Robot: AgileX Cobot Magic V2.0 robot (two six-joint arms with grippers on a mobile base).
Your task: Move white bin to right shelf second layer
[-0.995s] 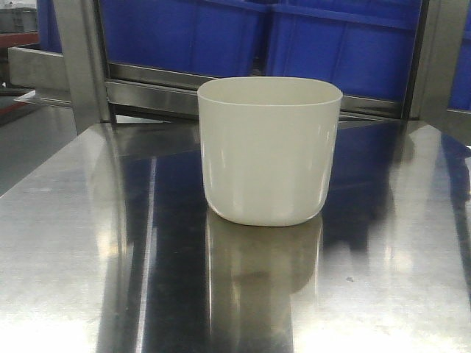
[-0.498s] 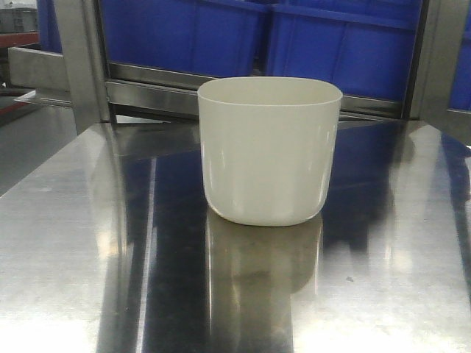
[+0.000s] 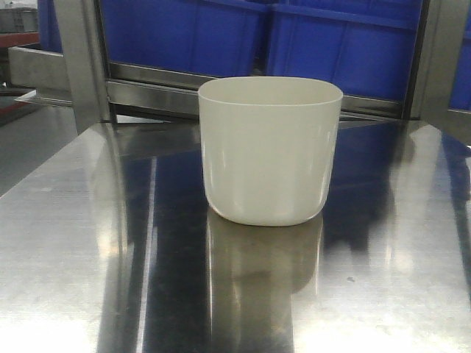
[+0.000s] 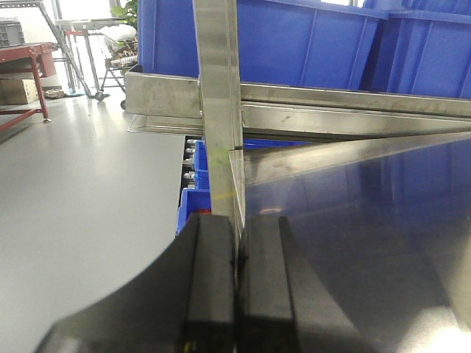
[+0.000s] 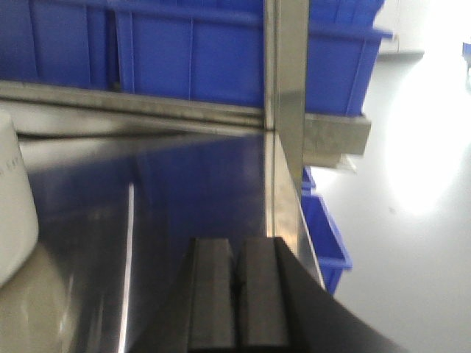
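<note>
Task basically not started. white bin upright on steel table, toward far edge, roughly midway between left and right edges, nothing touching it. left gripper and right gripper both pinched together, empty, near table's left and right edges. Grab, lift, placing all left. Roller shelf level not in any view. Tabletop mirror-shiny, reflecting blue crates racked behind. Grey floor beside.
</note>
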